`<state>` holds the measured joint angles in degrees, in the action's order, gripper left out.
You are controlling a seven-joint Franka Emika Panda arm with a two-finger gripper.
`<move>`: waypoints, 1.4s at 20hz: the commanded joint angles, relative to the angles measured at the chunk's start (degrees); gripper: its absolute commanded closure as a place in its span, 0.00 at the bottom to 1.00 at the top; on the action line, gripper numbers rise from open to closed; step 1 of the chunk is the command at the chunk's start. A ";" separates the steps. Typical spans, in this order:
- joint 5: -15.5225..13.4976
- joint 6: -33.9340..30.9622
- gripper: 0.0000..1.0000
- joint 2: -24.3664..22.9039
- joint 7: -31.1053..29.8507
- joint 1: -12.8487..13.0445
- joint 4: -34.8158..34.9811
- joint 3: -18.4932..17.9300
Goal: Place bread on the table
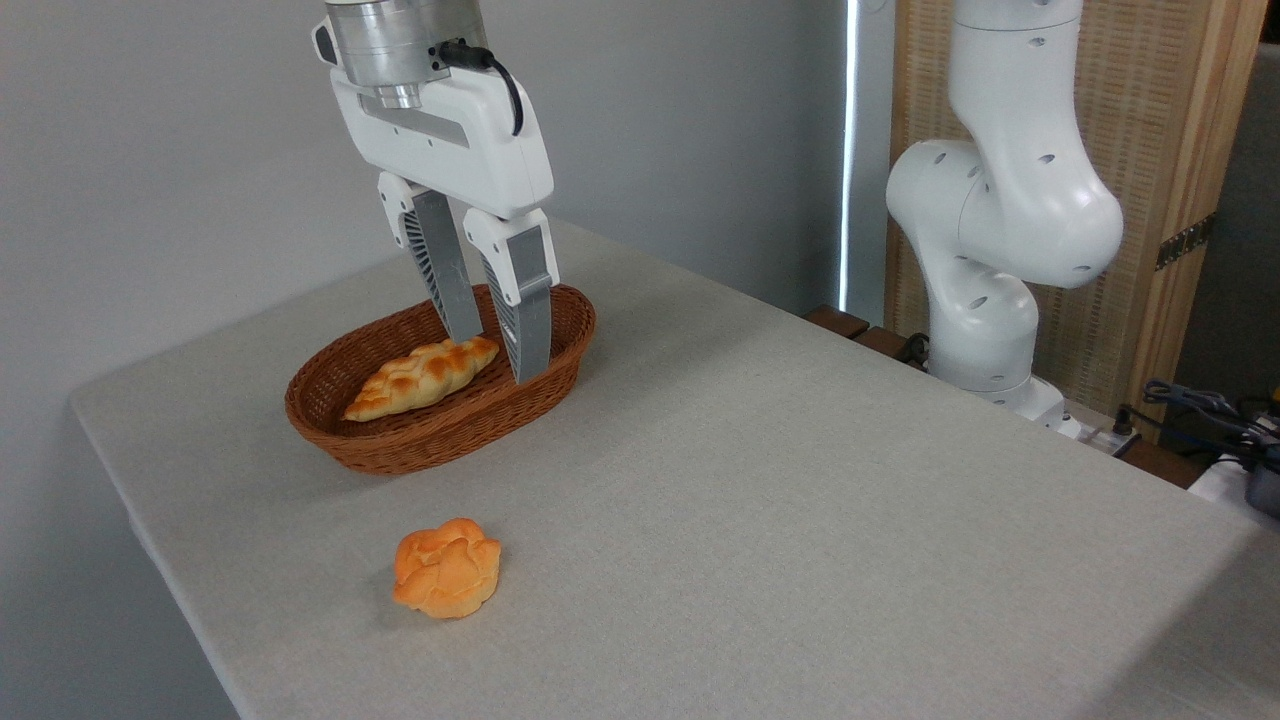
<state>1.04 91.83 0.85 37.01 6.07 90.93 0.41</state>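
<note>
Could go wrong in a few ways: catching only the tapered right tip of the bread (422, 377), so that it slips or swings out on lifting; snagging a finger on the rim of the wicker basket (330, 445) and dragging it across the table (800, 500); dropping the loaf back inside rather than on the cloth. Hanging at upper centre-left of the frame over the basket's right half, gripper (497, 350) fully open, holding nothing. Whether left finger tip is touching the loaf's right end, hard to tell; right finger tip still well above the loaf and the basket, touching neither. Loaf lying slantwise in the basket, not yet lifted. Small orange bun (447, 567) well apart at lower centre-left on the cloth.
</note>
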 commanded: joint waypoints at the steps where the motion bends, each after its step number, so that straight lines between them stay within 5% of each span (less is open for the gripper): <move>1: -0.51 0.38 0.00 -1.37 0.35 -0.44 0.39 -0.23; 8: -2.01 0.37 0.00 -1.38 0.08 -0.35 0.56 -0.06; 12: -11.75 1.25 0.00 -0.24 -1.50 0.26 0.83 0.73; 16: -11.85 4.31 0.00 1.25 -10.87 1.05 1.53 6.26; 21: -11.50 21.43 0.00 1.78 -24.07 2.02 11.79 16.80; 26: -10.54 26.74 0.00 2.83 -24.00 2.98 17.17 22.09; 28: -7.13 26.83 0.00 3.45 -23.91 4.12 17.96 22.18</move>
<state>-9.46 117.52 4.54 12.83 8.98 107.14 22.79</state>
